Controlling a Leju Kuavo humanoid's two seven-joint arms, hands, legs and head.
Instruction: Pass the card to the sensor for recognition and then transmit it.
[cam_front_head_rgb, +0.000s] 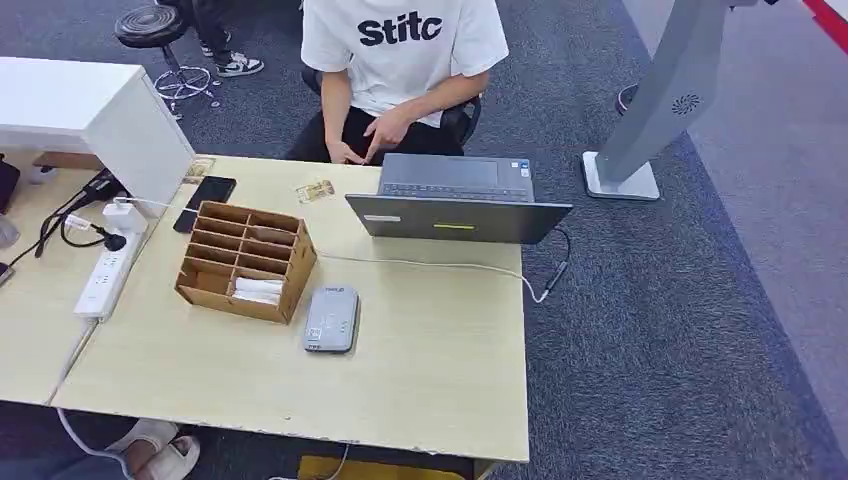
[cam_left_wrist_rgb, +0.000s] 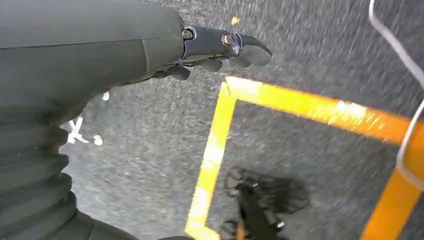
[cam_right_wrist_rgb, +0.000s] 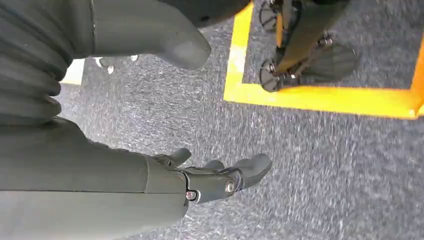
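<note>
Both hands, left hand (cam_left_wrist_rgb: 220, 50) and right hand (cam_right_wrist_rgb: 215, 175), hung empty with fingers loosely apart, well below the bench (cam_front_head_rgb: 430, 370); reaching the cards (cam_front_head_rgb: 257, 291) would want a slow approach

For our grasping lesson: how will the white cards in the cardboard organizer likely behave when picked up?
The white cards look thin and flat, so probably light and slightly bendy. They lie stacked in a low slot of the cardboard organizer, so several may slide out together. Their smooth faces could slip in a hand.
</note>
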